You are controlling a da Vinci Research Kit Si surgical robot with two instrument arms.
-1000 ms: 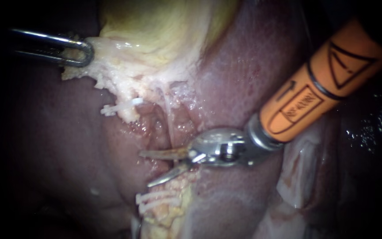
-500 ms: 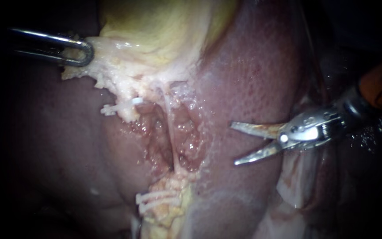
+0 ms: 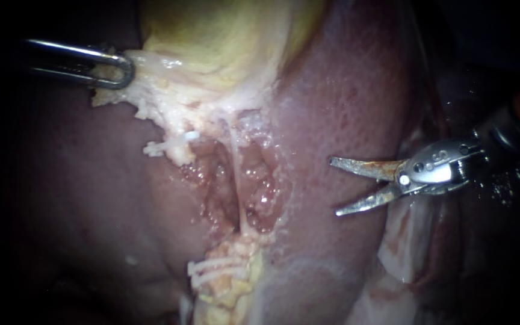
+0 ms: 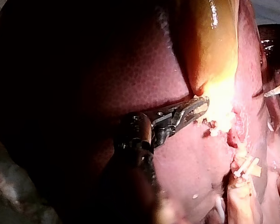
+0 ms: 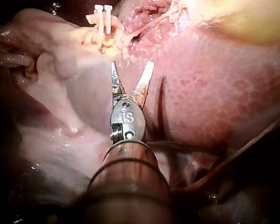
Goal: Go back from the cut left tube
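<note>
The cut left tube (image 3: 173, 150) sat in two stumps with clips (image 3: 209, 268) on them, one just under the gallbladder (image 3: 212, 36) and one toward the liver's (image 3: 344, 90) lower edge. It looked soft, slick and easy to tear, so I'd only hold it beside a clip. My right instrument (image 3: 335, 186) hung clear over the liver with its jaws apart and empty. My left instrument (image 3: 118, 72) had its jaws clamped on the gallbladder's pale edge.

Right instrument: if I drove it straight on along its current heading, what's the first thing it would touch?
Likely the liver just ahead of the right instrument's open jaws; beyond it lies the raw dissected pocket. Depth is unclear, so it may pass above the surface.
</note>
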